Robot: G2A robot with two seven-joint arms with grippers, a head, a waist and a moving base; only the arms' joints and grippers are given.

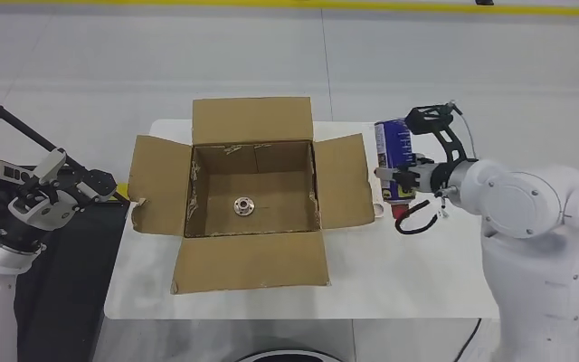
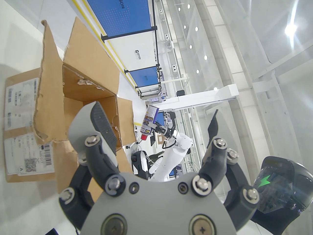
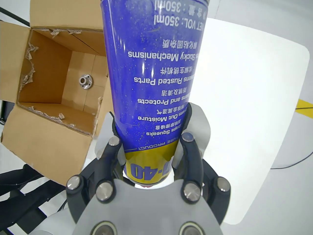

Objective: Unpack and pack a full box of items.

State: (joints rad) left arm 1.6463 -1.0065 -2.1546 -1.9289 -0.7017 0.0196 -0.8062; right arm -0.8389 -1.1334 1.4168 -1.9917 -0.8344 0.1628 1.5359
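Note:
An open cardboard box point(image 1: 163, 185) stands mid-table with all flaps folded out. On its floor lies a small round metal flange point(image 1: 242, 206), also seen in the right wrist view point(image 3: 85, 81). My right gripper point(image 1: 404, 177) is shut on a blue and yellow spray can point(image 1: 393, 147), holding it near its red-capped end, just right of the box's right flap, base pointing away. The can point(image 3: 156, 74) sits between the fingers point(image 3: 189, 123). My left gripper point(image 2: 156, 121) hangs open and empty off the table's left side, facing the box point(image 2: 88, 79).
The white table point(image 1: 407, 281) has bare room in front of and to the right of the box. A black stand point(image 1: 54, 271) sits left of the table under the left arm. A black cable point(image 1: 412, 222) loops below the right gripper.

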